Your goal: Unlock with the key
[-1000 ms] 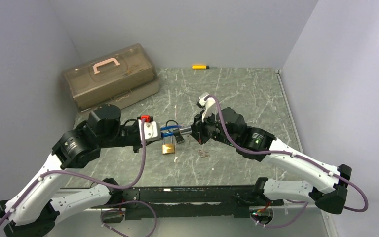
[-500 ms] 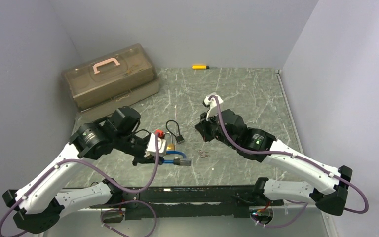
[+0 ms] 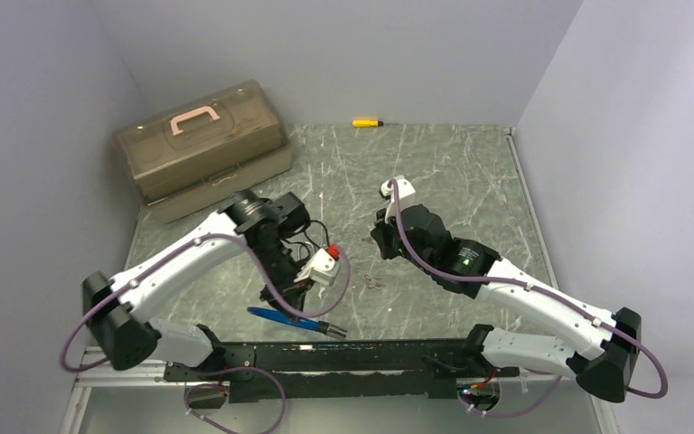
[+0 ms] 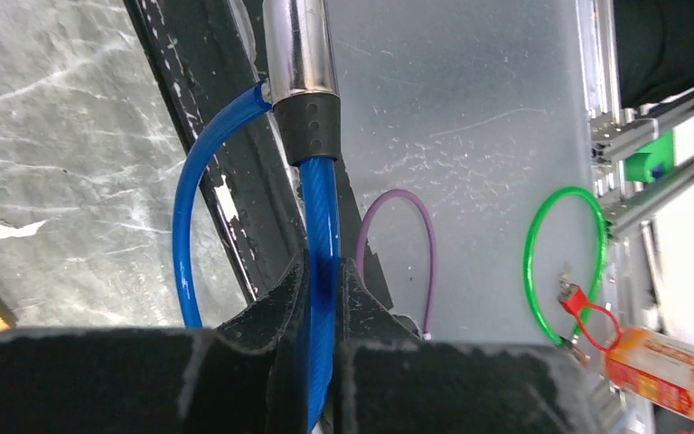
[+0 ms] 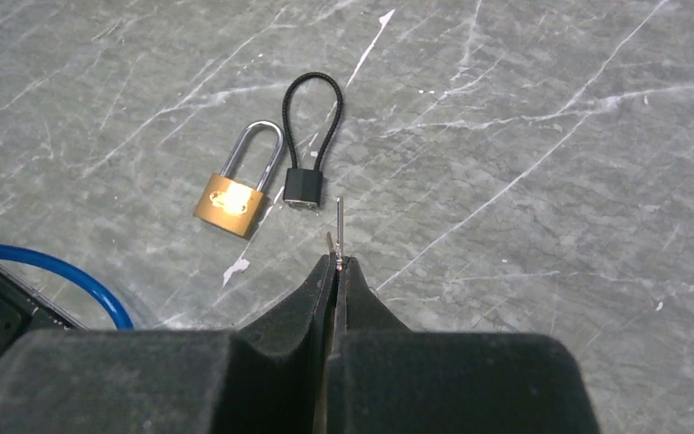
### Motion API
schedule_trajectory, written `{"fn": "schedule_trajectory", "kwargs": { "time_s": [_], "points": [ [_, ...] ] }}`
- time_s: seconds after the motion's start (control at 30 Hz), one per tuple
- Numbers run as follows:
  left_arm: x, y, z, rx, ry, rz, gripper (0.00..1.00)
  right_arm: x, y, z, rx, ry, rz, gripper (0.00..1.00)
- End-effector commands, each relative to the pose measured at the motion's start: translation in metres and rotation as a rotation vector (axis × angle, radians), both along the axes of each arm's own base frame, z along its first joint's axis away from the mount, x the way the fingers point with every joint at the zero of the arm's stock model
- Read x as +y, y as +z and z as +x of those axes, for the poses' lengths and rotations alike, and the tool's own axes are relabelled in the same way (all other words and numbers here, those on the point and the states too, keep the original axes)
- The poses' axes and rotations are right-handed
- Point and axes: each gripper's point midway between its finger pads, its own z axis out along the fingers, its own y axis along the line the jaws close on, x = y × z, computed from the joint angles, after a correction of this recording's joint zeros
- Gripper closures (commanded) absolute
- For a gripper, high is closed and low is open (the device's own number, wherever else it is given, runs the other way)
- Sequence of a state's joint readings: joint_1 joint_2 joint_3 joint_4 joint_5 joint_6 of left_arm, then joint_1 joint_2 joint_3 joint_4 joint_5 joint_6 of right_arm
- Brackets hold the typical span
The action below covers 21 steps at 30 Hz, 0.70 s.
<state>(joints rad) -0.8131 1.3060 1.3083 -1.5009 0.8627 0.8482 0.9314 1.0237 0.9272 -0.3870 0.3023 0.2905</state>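
My left gripper (image 4: 323,271) is shut on the blue cable (image 4: 321,208) of a cable lock, just below its steel barrel (image 4: 298,45). From above, that lock (image 3: 282,317) hangs by the table's near edge under the left gripper (image 3: 294,291). My right gripper (image 5: 336,264) is shut on a thin metal key (image 5: 339,217) whose blade sticks out past the fingertips. It hovers over mid-table, the right gripper (image 3: 378,238) pointing left. Ahead of the key lie a brass padlock (image 5: 230,203) and a small black cable lock (image 5: 305,185), both flat on the table.
A brown toolbox (image 3: 203,145) with a pink handle stands at the back left. A yellow screwdriver (image 3: 366,122) lies by the back wall. A small key ring (image 3: 372,282) rests on the table between the arms. The black base rail (image 3: 352,357) runs along the near edge.
The left arm swung the blue cable lock away from the right gripper and down toward the near edge. The right gripper drew back slightly, still gripping the key.
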Motion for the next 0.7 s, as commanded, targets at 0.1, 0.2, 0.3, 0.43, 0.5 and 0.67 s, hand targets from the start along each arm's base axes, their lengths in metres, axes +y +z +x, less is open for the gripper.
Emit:
{"fn": "schedule_trajectory", "kwargs": {
  "time_s": [0.1, 0.2, 0.3, 0.43, 0.5, 0.67],
  "points": [
    [-0.016, -0.008, 0.019, 0.062, -0.064, 0.026, 0.91, -0.001, 0.024, 0.006, -0.075, -0.019, 0.093, 1.0],
    [-0.02, -0.027, 0.039, 0.061, -0.068, 0.085, 0.86, -0.007, 0.028, 0.007, -0.085, -0.031, 0.111, 1.0],
    [-0.027, -0.042, 0.068, 0.027, -0.056, 0.129, 0.77, -0.013, 0.031, 0.009, -0.095, -0.047, 0.129, 1.0],
    [-0.04, -0.049, 0.115, -0.048, -0.007, 0.14, 0.7, -0.018, 0.035, 0.009, -0.103, -0.055, 0.16, 1.0],
    [-0.043, -0.052, 0.132, -0.085, -0.011, 0.149, 0.68, -0.019, 0.036, 0.009, -0.103, -0.055, 0.17, 1.0],
    [-0.048, -0.068, 0.156, -0.145, -0.027, 0.187, 0.65, -0.022, 0.037, 0.01, -0.105, -0.058, 0.188, 1.0]
  ]
}}
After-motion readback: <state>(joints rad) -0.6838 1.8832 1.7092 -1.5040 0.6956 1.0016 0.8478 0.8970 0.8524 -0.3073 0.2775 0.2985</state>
